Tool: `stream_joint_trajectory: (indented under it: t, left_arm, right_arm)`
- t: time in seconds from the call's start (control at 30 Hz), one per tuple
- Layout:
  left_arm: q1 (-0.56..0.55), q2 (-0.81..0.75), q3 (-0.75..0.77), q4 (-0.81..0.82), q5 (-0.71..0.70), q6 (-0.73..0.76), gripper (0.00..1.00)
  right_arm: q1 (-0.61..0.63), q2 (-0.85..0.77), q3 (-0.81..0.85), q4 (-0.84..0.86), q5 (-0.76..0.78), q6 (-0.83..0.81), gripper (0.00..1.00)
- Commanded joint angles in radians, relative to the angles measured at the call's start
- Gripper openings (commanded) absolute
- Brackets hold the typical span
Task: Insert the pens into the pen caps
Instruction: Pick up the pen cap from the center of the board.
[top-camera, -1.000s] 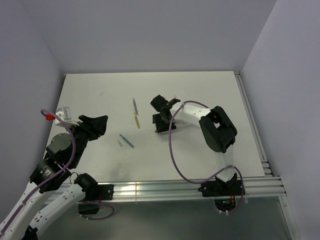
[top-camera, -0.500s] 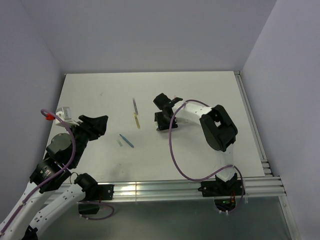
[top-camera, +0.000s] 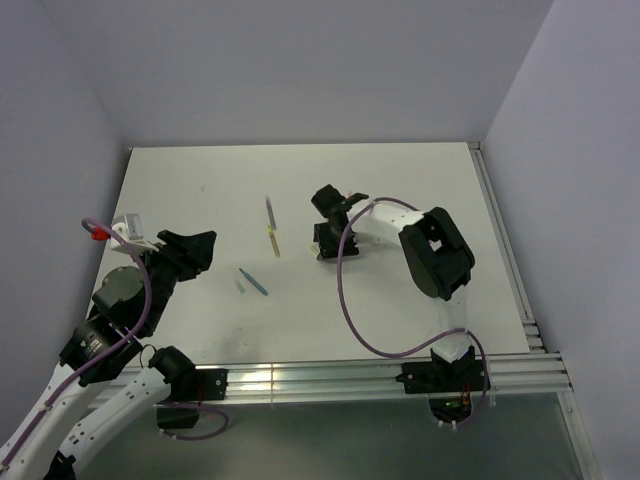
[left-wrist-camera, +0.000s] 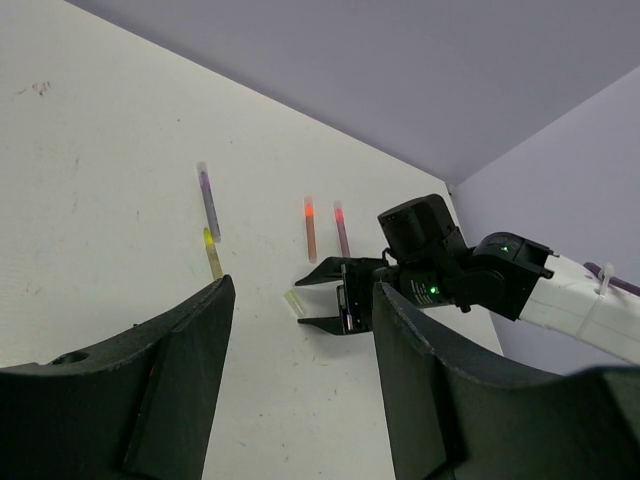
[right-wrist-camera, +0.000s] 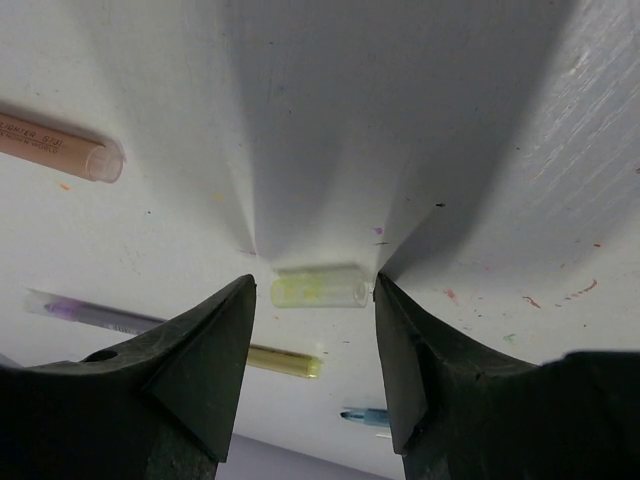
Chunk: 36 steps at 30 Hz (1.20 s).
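My right gripper (right-wrist-camera: 312, 298) is open and low over the table, fingers either side of a yellow-green pen cap (right-wrist-camera: 318, 290) that lies flat, crosswise between them. Beyond it lie a yellow pen (right-wrist-camera: 283, 361), a grey-purple pen (right-wrist-camera: 95, 313), an orange pen (right-wrist-camera: 60, 147) and a blue pen (right-wrist-camera: 365, 416). From above, the right gripper (top-camera: 326, 238) sits right of the yellow pen (top-camera: 273, 241) and grey-purple pen (top-camera: 270, 210). The blue pen (top-camera: 254, 281) lies beside a pale cap (top-camera: 239, 286). My left gripper (top-camera: 196, 250) is open and empty, well left of them. A pink-red pen (left-wrist-camera: 342, 228) lies beside the orange pen (left-wrist-camera: 309, 228).
The white table (top-camera: 420, 170) ends at an aluminium rail (top-camera: 380, 372) along the near edge. Purple walls close in the back and both sides. The right arm's purple cable (top-camera: 345, 300) loops over the table's near right part.
The right gripper has shifted slightly to the right and turned a little over the same spot. The left arm and the pens have not moved.
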Motion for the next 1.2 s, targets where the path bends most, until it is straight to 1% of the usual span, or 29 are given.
stream_joint_trajectory:
  t: [0.0, 0.03, 0.13, 0.17, 0.3, 0.4, 0.47, 0.53, 0.73, 0.9, 1.1, 1.17]
  left_arm:
    - [0.003, 0.005, 0.005, 0.02, 0.019, 0.016, 0.62]
    - [0.003, 0.007, 0.005, 0.015, 0.016, 0.016, 0.62]
    - [0.003, 0.002, 0.004, 0.015, 0.013, 0.016, 0.62]
    - [0.004, 0.002, 0.004, 0.015, 0.011, 0.016, 0.62]
    - [0.003, 0.004, 0.005, 0.017, 0.013, 0.016, 0.63]
    - [0.004, 0.002, 0.005, 0.015, 0.013, 0.016, 0.62]
    - [0.004, 0.002, 0.005, 0.015, 0.01, 0.016, 0.62]
    - [0.003, 0.001, 0.007, 0.013, 0.008, 0.016, 0.63]
    - [0.004, 0.01, 0.007, 0.015, 0.01, 0.016, 0.62]
    - [0.004, 0.013, 0.005, 0.015, 0.01, 0.016, 0.62]
    - [0.003, 0.016, 0.007, 0.021, 0.016, 0.016, 0.63]
    - [0.004, 0.019, 0.007, 0.021, 0.014, 0.014, 0.62]
  right_arm:
    - [-0.011, 0.024, 0.032, -0.043, 0.046, 0.311, 0.58]
    - [-0.012, 0.025, 0.038, -0.059, 0.051, 0.306, 0.58]
    - [-0.015, 0.042, 0.088, -0.099, 0.068, 0.275, 0.51]
    - [-0.015, 0.048, 0.098, -0.108, 0.072, 0.262, 0.46]
    - [-0.017, 0.071, 0.139, -0.153, 0.079, 0.231, 0.44]
    - [-0.017, 0.084, 0.148, -0.158, 0.077, 0.203, 0.41]
    - [-0.017, 0.096, 0.17, -0.165, 0.097, 0.177, 0.41]
    - [-0.02, 0.108, 0.206, -0.176, 0.108, 0.133, 0.38]
    - [-0.025, 0.186, 0.363, -0.28, 0.125, 0.041, 0.38]
    - [-0.025, 0.19, 0.354, -0.268, 0.115, 0.033, 0.41]
    - [-0.025, 0.214, 0.401, -0.306, 0.117, 0.005, 0.47]
    - [-0.025, 0.214, 0.401, -0.299, 0.112, 0.007, 0.47]
